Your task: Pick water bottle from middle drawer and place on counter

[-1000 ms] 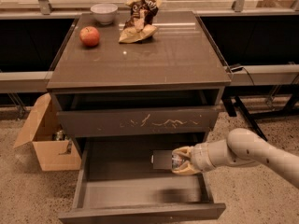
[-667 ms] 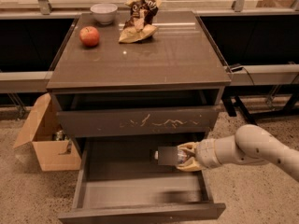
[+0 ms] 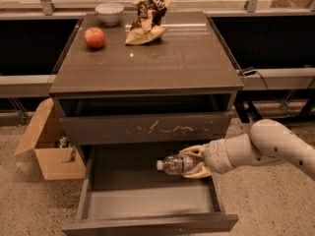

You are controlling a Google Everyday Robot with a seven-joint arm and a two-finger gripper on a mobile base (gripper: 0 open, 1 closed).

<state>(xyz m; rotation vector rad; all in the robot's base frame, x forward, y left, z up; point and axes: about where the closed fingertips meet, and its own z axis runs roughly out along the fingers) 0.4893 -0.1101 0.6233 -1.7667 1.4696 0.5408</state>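
The water bottle [image 3: 173,164], clear with a white cap pointing left, lies on its side in my gripper [image 3: 191,163]. The gripper reaches in from the right and is shut on the bottle's base end, one tan finger above it and one below. It holds the bottle over the right back part of the open middle drawer [image 3: 147,196], just below the scratched drawer front [image 3: 147,129]. The counter [image 3: 162,63] is the glossy brown cabinet top above.
On the counter stand a red apple [image 3: 94,37], a white bowl [image 3: 109,13] and a crumpled snack bag [image 3: 146,21], all toward the back left. An open cardboard box [image 3: 49,149] sits on the floor left of the cabinet.
The gripper, still holding the bottle, has risen slightly over the drawer and shifted a little to the right. Nothing on the counter has moved.
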